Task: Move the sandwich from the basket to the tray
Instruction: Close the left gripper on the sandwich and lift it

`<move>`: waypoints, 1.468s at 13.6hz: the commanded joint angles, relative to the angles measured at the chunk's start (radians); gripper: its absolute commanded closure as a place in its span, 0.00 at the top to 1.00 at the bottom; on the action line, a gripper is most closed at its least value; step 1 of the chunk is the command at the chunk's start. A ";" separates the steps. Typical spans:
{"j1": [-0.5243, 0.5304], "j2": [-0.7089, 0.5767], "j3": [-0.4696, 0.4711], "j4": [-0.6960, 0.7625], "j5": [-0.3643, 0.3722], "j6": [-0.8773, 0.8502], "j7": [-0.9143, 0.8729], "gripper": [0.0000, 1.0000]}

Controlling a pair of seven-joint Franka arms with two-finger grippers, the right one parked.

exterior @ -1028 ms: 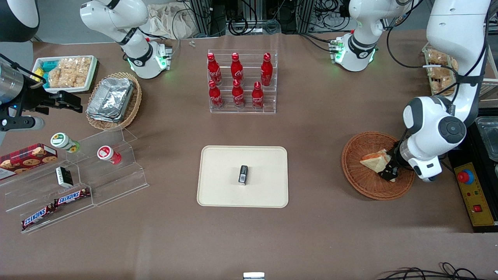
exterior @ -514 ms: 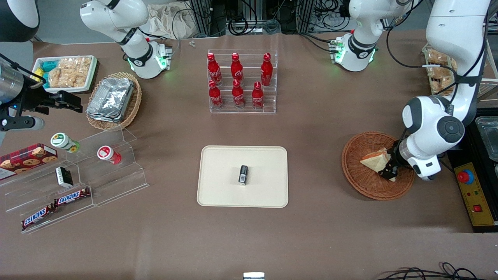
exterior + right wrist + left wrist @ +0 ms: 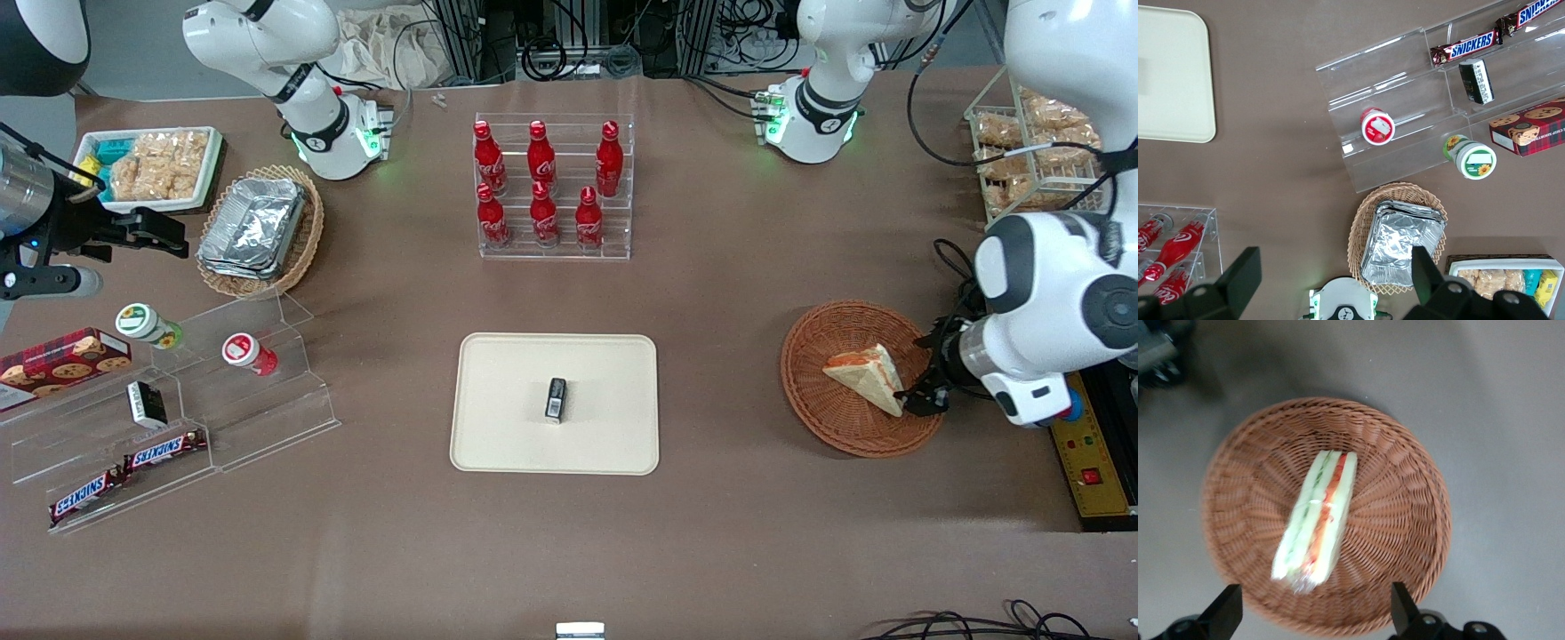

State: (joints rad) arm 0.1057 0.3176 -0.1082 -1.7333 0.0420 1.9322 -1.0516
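Observation:
The sandwich [image 3: 867,378] is a pale triangular wedge lying in the round reddish-brown wicker basket [image 3: 818,342] toward the working arm's end of the table. In the left wrist view the sandwich [image 3: 1317,517] shows its red-orange and pale layers in the middle of the basket [image 3: 1405,487]. My left gripper [image 3: 923,398] hangs above the basket's rim at the working arm's end, open and empty. Its fingers [image 3: 1225,613] stand wide apart, clear of the sandwich. The cream-beige tray [image 3: 507,400] lies at the table's middle with a small black object [image 3: 556,398] on it.
A rack of red bottles [image 3: 551,187] stands farther from the camera than the tray. Clear acrylic steps with snacks [image 3: 178,400], a tan basket of foil containers [image 3: 258,231] and a white snack tray [image 3: 151,164] lie toward the parked arm's end. A wire rack [image 3: 1031,151] and a control box [image 3: 1089,444] stand beside the working arm.
My left gripper has drawn back from the sandwich toward the working arm's end and risen. The sandwich stays in the basket, now uncovered.

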 commanded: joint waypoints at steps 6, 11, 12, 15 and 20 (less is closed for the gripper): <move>-0.001 -0.046 0.002 -0.154 -0.019 0.124 0.142 1.00; 0.009 -0.054 0.004 -0.448 -0.019 0.514 0.073 1.00; 0.020 -0.045 0.004 -0.462 -0.018 0.537 0.073 1.00; 0.020 -0.019 0.004 -0.463 -0.017 0.544 0.073 1.00; 0.019 0.001 0.004 -0.448 -0.018 0.551 0.044 0.00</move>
State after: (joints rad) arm 0.1243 0.3227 -0.1020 -2.1647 0.0236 2.4470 -0.9626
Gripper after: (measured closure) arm 0.304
